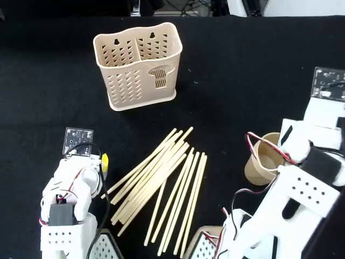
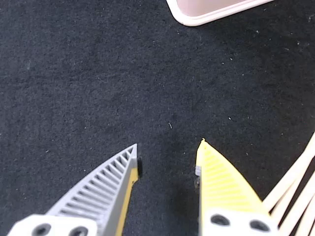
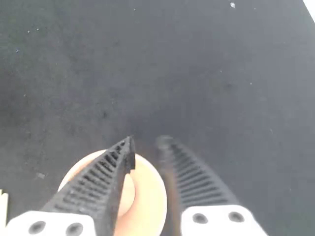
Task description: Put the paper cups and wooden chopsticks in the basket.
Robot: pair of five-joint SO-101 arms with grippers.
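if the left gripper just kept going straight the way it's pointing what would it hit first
Only bare black cloth lies right ahead of the open left gripper. Farther on, the beige perforated plastic basket sits near that line; depth is unclear, so it might clip a corner.

Near left: left arm (image 1: pixel 67 205) folded low, with left gripper (image 2: pixel 168 145) aimed toward the far side, jaws about half open. Near right: right arm (image 1: pixel 302 194) raised higher and stretched toward the far right, with right gripper (image 3: pixel 147 142) tilted downward, jaws only narrowly parted.
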